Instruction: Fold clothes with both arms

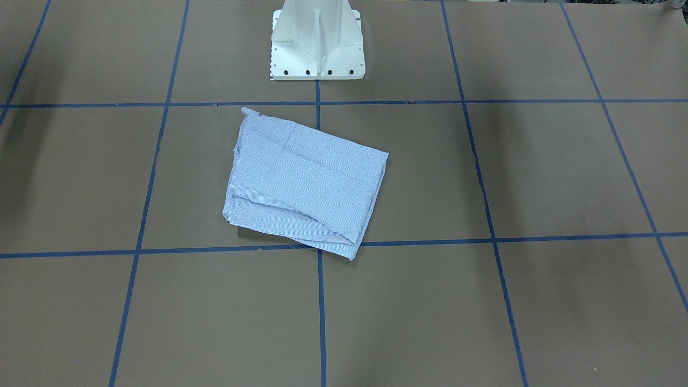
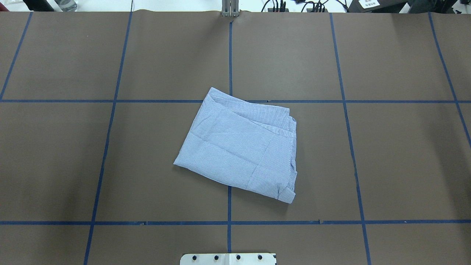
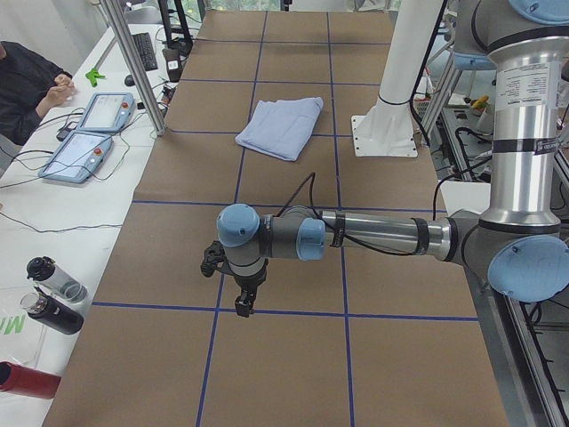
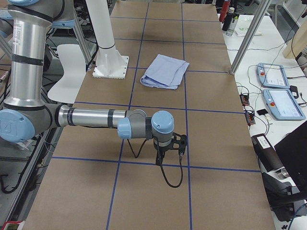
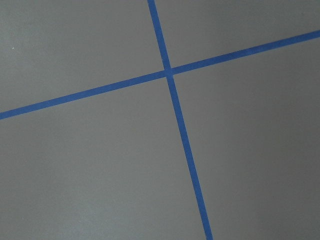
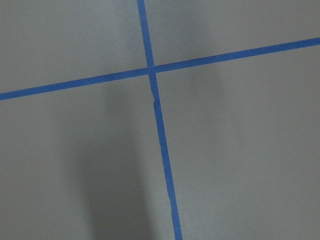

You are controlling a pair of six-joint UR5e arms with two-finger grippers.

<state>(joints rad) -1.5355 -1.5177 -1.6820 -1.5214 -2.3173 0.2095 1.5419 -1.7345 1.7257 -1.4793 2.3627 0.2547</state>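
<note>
- Currently the left gripper (image 3: 242, 308) hangs fingers-down over bare table, holding nothing. It shows only in the side view, so I cannot tell how far the jaws are apart.
- Same for the right gripper (image 4: 159, 162): pointing down, nothing in it, jaw gap not readable. Both wrist cameras see only brown surface and a tape (image 5: 170, 73) crossing.
- The left arm (image 3: 373, 236) and right arm (image 4: 96, 117) are each stretched low and level out over the table (image 2: 147, 55).
- The shirt (image 2: 239, 147) lies mid-table, just in front of the pedestal (image 1: 317, 43), across the centre tape line and well apart from both grippers. It is folded to a flat rough rectangle, skewed to the grid.
- Handling, my read: thin light cloth, limp, no stiffness, and the layers will slide over each other. One-point lifts will likely let it sag open.
- Grasp: pinch through all layers at two corners of one edge, one per gripper. The edge on the robot's right shows loose stacked hems and needs the most care.
- Count: one shirt, two arms, two grippers, one pedestal.
</note>
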